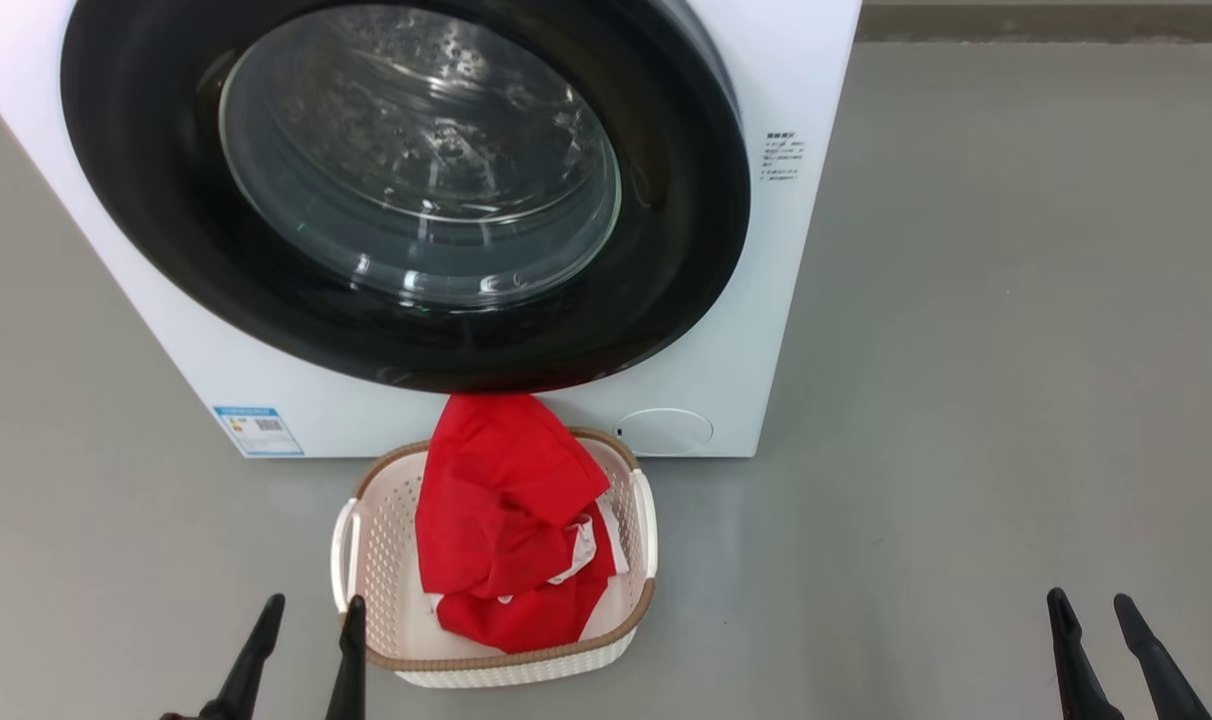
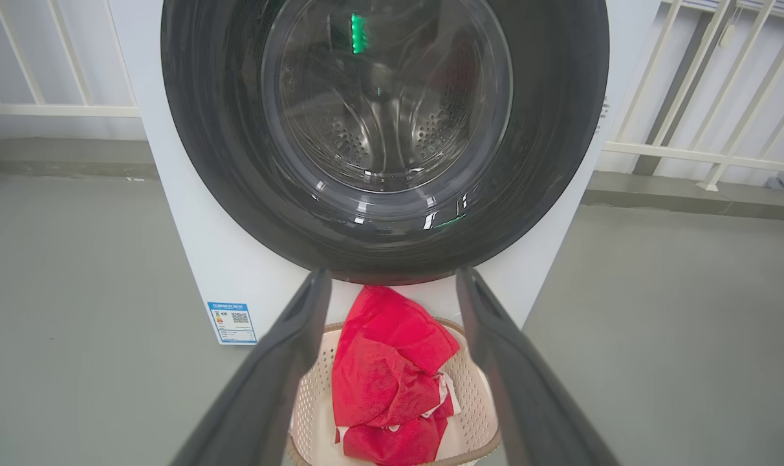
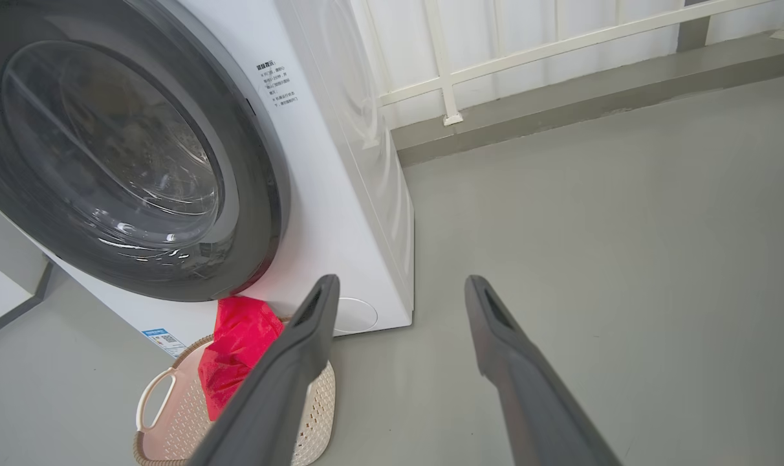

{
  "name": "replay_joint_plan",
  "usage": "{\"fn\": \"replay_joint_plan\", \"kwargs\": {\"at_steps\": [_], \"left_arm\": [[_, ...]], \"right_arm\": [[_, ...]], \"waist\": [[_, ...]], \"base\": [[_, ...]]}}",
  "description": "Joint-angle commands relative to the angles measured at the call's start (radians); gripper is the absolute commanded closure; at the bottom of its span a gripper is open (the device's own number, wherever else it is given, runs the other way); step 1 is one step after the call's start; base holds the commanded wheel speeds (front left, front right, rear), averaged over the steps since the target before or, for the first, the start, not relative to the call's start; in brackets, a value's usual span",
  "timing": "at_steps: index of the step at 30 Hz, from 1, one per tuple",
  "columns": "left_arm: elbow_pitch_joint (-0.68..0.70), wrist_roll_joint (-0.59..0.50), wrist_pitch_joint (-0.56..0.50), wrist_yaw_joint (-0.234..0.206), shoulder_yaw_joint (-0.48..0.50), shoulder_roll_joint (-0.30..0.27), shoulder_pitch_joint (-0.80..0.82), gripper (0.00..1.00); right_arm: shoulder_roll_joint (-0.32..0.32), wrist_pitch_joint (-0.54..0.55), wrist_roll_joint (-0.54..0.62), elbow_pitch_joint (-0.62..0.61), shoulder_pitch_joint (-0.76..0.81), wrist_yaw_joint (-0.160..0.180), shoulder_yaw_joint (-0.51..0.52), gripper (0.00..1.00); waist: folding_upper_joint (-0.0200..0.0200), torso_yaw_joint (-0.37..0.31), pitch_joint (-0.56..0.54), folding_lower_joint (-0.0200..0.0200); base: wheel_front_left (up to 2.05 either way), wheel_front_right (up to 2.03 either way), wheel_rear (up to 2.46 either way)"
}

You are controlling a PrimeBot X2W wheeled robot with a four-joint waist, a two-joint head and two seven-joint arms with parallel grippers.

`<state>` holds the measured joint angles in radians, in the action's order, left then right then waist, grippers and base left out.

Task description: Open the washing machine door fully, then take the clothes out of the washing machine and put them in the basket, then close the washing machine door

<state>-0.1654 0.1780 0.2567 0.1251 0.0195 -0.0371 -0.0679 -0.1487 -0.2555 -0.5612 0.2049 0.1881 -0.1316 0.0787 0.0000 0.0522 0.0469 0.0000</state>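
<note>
Looks done imo: clothes [image 1: 506, 520] in basket [image 1: 391, 565], washing machine door [image 1: 166, 250] seems shut. Left tool [image 1: 315, 600] and right tool [image 1: 1089, 596] spread, empty, so just back off.

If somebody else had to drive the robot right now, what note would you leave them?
The left tool is open and empty; the right tool too.
The clothes lie in the basket, on the floor before the washing machine.
The washing machine door looks shut; the drum looks empty through it.
Done: seemingly every step.
Left: perhaps only checking the door has latched.
</note>
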Motion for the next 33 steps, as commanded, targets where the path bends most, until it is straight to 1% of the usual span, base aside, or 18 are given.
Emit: {"fn": "replay_joint_plan", "kwargs": {"at_steps": [1,24,25,29,33], "left_arm": [[0.027,0.001,0.005,0.005,0.034,-0.013,0.01,0.0],[0.007,0.04,0.005,0.006,0.043,-0.013,-0.007,0.0],[-0.012,0.035,0.0,0.0,0.008,-0.002,-0.016,1.0],[-0.062,0.038,-0.002,-0.001,0.003,0.01,-0.02,1.0],[-0.061,0.085,-0.012,-0.001,0.003,0.008,-0.015,1.0]], "right_arm": [[-0.017,-0.006,0.01,-0.028,0.0,0.001,-0.012,0.0],[0.0,-0.006,0.013,-0.029,0.006,0.001,-0.007,0.0],[0.022,0.0,0.007,-0.004,0.019,0.0,0.009,1.0],[0.048,0.001,0.004,0.043,0.018,0.0,0.002,1.0],[0.049,0.013,-0.03,0.042,0.009,0.0,0.003,1.0]], "waist": [[0.0,-0.01,-0.014,0.0],[0.0,0.006,-0.03,0.0],[0.0,0.006,-0.029,0.0],[0.0,0.006,-0.029,0.0],[0.0,0.004,-0.031,0.001]], "base": [[0.0,0.0,0.0],[0.0,0.0,0.0],[0.0,0.0,0.0],[0.0,0.0,0.0],[0.0,0.0,0.0]]}}
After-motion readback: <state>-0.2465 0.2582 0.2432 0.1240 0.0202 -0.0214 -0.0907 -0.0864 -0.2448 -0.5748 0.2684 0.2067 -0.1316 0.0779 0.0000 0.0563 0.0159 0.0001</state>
